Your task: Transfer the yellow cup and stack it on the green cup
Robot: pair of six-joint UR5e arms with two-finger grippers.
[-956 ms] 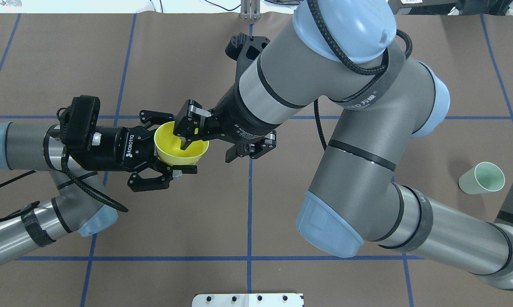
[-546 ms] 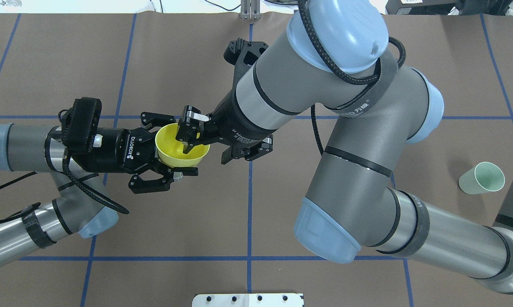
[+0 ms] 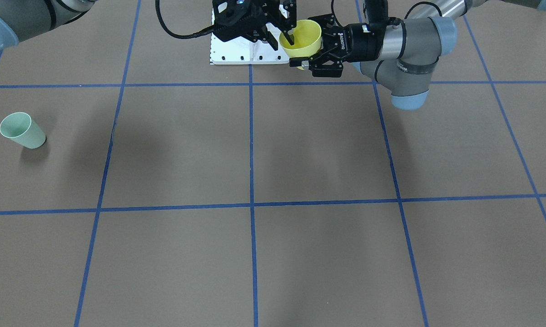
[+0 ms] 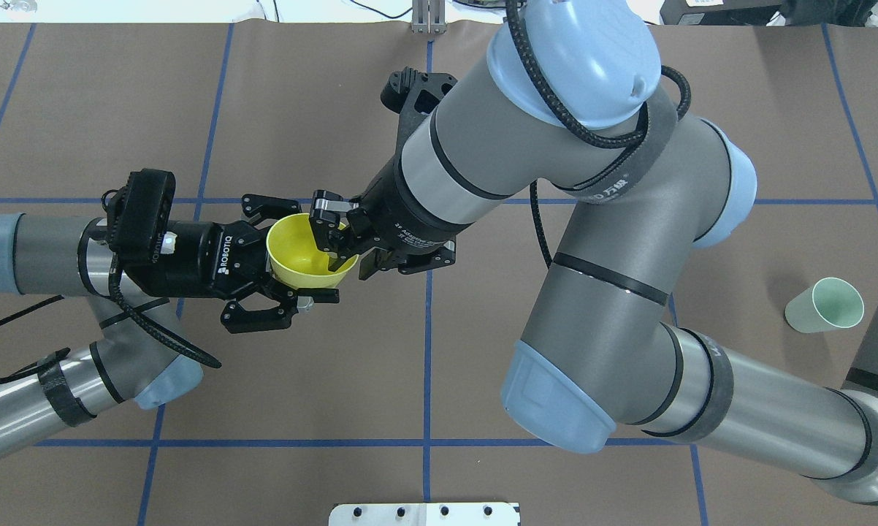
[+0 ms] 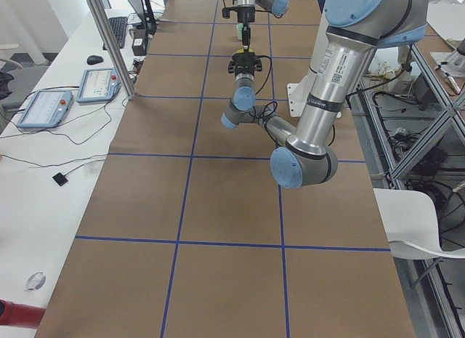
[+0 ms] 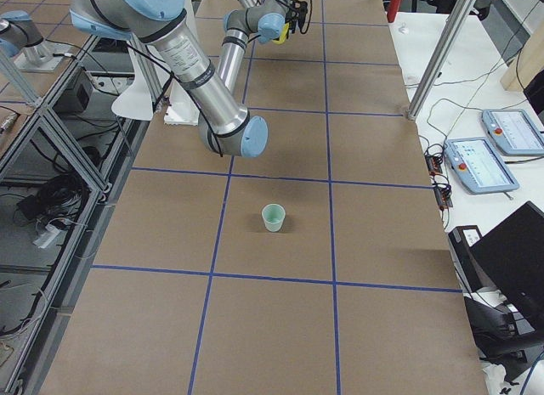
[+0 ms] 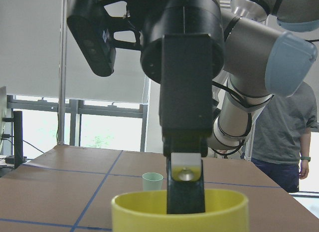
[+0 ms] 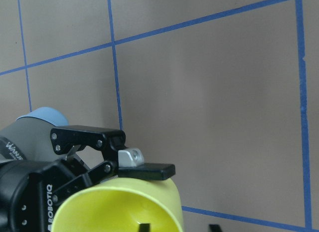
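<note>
Holding: the left end effector [image 4: 315, 248] is closed across the body of the yellow cup [image 4: 293, 241], one finger on each side. Its finger pad [image 8: 147, 168] lies flat against the cup's outer wall.
Yellow cup: carried clear of the worktop [image 4: 264, 109], directly between the two end effectors. It is tilted, with its mouth turned up and toward the right end effector [image 4: 348, 257].
Right end effector: partly open, gripping nothing. Its jaws straddle the cup's rim, with one finger [image 7: 185, 192] down inside the cup and the other outside the wall. The right wrist view shows a gap on each side of the wall.
Green cup: the green cup [image 4: 825, 305] stands upright on the worktop, well apart from both end effectors, out past the right arm's elbow. From the left wrist it sits straight ahead of the left end effector, beyond the yellow rim.
Writing: a white ROBOTIQ wordmark [image 4: 223, 253] runs along the left end effector's black body. A small white print line [image 4: 410, 232] on the right end effector's body is too small to read.
Worktop: brown sheet crossed by blue tape lines [image 4: 426, 365], with a white mounting plate [image 4: 424, 513] at the robot's edge.
Background: a person [image 7: 279, 137] in a grey T-shirt stands beyond the right arm.
</note>
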